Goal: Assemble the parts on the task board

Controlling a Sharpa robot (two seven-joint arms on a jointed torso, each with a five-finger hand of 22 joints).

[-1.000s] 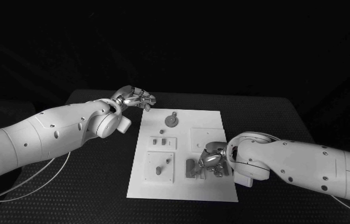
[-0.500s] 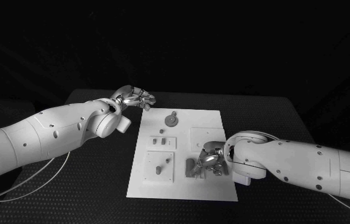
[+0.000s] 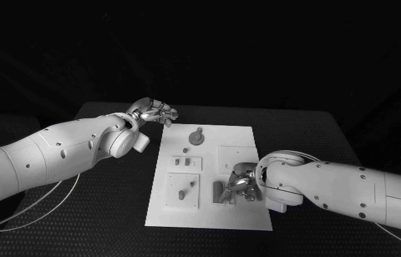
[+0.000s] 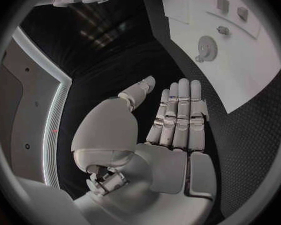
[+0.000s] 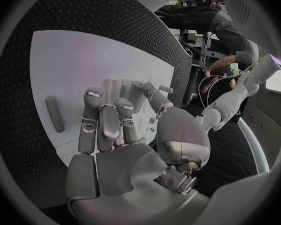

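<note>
The white task board (image 3: 238, 143) lies mid-table. On it are a round disc part (image 3: 196, 137), two small pieces (image 3: 183, 162) in a raised square, a peg (image 3: 181, 195) in another, and a dark upright part (image 3: 219, 192). My right hand (image 3: 242, 187) is low over the board's near right area, just beside that dark part, its fingers (image 5: 103, 120) partly curled over the board with nothing in them. A small cylinder part (image 5: 53, 114) lies beyond the fingertips. My left hand (image 3: 153, 112) hovers off the board's far left corner, its fingers (image 4: 178, 115) straight and empty.
A blank raised square (image 3: 236, 155) sits on the board's right half, just beyond my right hand. Black textured table (image 3: 100, 210) surrounds the board. In the left wrist view the disc part (image 4: 207, 49) and the board (image 4: 240, 80) lie ahead of the fingertips.
My right arm and hand have edged slightly down, still beside the dark upright part. The left hand has stayed where it was.
</note>
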